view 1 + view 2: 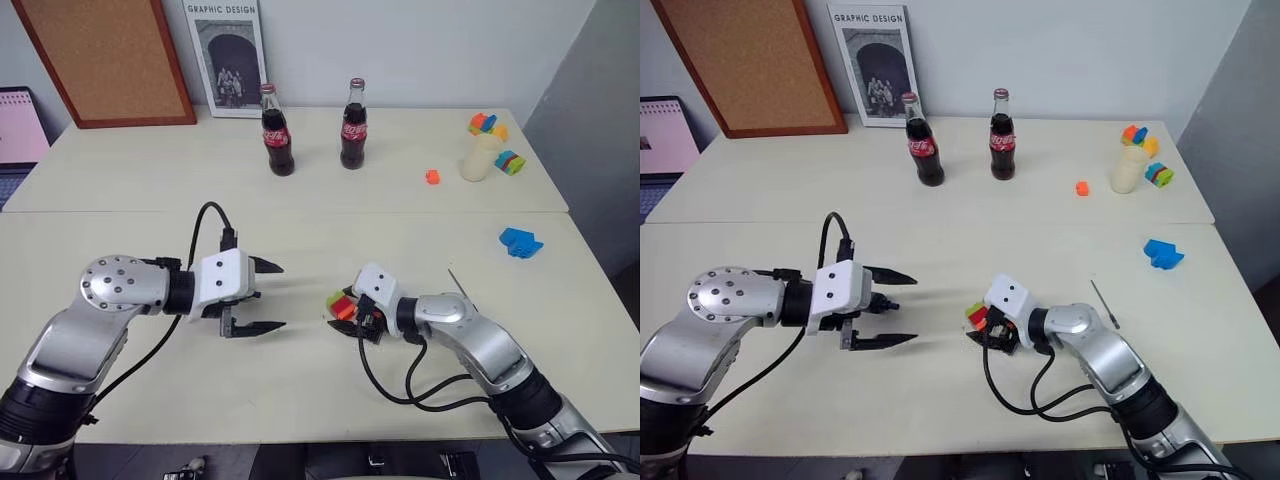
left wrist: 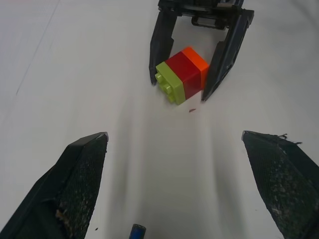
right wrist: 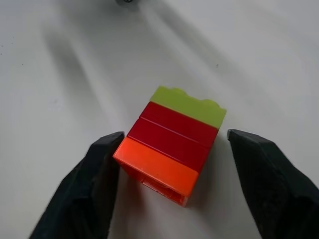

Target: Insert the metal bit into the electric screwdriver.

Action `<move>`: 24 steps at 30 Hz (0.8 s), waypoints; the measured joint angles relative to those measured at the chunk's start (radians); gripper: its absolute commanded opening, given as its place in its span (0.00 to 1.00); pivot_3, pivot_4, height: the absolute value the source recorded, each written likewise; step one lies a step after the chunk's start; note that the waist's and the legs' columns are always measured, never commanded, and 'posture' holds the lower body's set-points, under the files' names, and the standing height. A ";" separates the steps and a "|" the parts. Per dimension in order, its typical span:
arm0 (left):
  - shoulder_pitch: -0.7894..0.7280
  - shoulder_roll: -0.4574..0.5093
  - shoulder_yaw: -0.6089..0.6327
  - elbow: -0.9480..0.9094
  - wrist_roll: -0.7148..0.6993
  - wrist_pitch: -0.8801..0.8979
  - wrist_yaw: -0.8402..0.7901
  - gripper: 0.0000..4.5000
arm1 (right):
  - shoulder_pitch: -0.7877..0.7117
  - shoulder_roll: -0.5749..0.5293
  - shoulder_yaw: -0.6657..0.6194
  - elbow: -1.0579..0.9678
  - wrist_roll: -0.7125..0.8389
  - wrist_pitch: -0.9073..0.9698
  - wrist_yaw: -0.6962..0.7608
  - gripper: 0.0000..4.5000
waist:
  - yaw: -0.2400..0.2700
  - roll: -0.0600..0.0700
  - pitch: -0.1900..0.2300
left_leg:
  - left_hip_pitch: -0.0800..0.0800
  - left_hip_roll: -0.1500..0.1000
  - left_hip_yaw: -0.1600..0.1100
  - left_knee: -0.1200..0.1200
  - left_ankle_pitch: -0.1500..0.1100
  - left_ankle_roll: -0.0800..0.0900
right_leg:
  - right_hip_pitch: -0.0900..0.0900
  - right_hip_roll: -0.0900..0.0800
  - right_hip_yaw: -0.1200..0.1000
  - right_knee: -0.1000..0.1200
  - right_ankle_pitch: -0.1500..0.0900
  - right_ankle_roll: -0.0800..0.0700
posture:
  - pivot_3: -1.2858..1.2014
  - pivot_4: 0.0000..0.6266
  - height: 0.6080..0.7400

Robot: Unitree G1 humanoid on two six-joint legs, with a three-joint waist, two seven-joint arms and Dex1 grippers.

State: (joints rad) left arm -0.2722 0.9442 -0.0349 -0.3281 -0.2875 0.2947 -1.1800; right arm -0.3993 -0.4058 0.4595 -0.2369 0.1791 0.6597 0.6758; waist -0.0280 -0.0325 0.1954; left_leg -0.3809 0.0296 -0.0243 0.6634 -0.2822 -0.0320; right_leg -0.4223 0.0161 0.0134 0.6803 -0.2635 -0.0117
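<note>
Left claw (image 2: 179, 186) spread wide; right claw (image 2: 192, 82) straddles green-red-orange block stack (image 2: 182, 73) on table (image 2: 75, 74).

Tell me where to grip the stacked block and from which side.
Grip the block stack across its flat side faces at the red middle layers, not the studded green end. It lies on its side, orange end toward the right gripper, whose fingers already straddle it, so come in along the table from that end.

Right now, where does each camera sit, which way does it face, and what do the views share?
Left and right eye views: head camera, looking forward and down over the beige table; both arms show.
Left wrist view: along the open left pincer toward the right pincer.
Right wrist view: along the right pincer's fingers, close either side of the block stack.
Shared: the stacked green, red and orange plastic blocks.
</note>
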 measured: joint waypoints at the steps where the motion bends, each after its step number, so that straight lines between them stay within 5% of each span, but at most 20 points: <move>1: -0.009 -0.009 -0.003 0.008 0.001 -0.001 0.002 1.00 | 0.004 0.000 -0.005 -0.001 -0.001 -0.002 -0.001 0.51 | 0.000 0.000 0.000 | 0.000 0.000 0.000 0.000 0.000 0.000 | 0.000 0.000 0.000 0.000 0.000 0.000 | 0.52 0.24 1.00; 5: -0.052 -0.050 -0.012 0.025 -0.005 0.004 0.012 1.00 | 0.033 0.000 -0.017 -0.006 -0.003 -0.023 -0.006 0.33 | 0.001 0.000 0.000 | 0.000 0.000 0.000 0.000 0.000 0.000 | 0.000 0.000 0.000 0.000 0.000 0.000 | 0.52 0.24 1.00; 9: -0.111 -0.099 -0.044 0.028 -0.026 0.006 0.002 1.00 | 0.092 -0.032 -0.107 -0.074 -0.001 -0.044 -0.032 0.34 | 0.004 0.000 0.000 | -0.001 -0.001 0.000 0.001 0.000 0.000 | 0.000 0.000 0.000 0.000 0.000 0.000 | 0.52 0.24 1.00; 15: -0.239 -0.256 -0.154 0.050 -0.062 0.021 -0.025 1.00 | 0.316 -0.108 -0.448 -0.255 0.027 -0.013 -0.122 0.34 | 0.020 -0.001 -0.001 | -0.001 -0.002 0.001 0.001 0.000 0.000 | 0.001 0.000 0.000 0.000 0.000 0.001 | 0.52 0.24 1.00; 20: -0.301 -0.428 -0.281 0.124 -0.002 -0.067 -0.014 1.00 | 0.472 -0.113 -0.691 -0.219 -0.016 -0.054 -0.242 0.34 | 0.027 0.000 -0.002 | 0.000 -0.003 0.002 0.002 0.000 0.000 | 0.002 0.000 0.000 0.000 0.001 0.001 | 0.52 0.24 1.00; 24: -0.328 -0.474 -0.328 0.175 0.047 -0.125 -0.010 1.00 | 0.487 -0.078 -0.788 -0.131 -0.042 -0.113 -0.326 0.34 | -0.003 0.001 -0.002 | 0.002 -0.003 0.003 0.001 0.000 0.000 | 0.003 0.003 0.005 0.002 0.003 0.000 | 0.52 0.24 1.00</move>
State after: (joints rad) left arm -0.6004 0.4702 -0.3628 -0.1531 -0.2408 0.1693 -1.1898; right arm 0.0880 -0.4838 -0.3283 -0.3677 0.1376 0.5471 0.3498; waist -0.0308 -0.0315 0.1929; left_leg -0.3794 0.0266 -0.0210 0.6644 -0.2819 -0.0319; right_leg -0.4193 0.0189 0.0183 0.6822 -0.2610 -0.0122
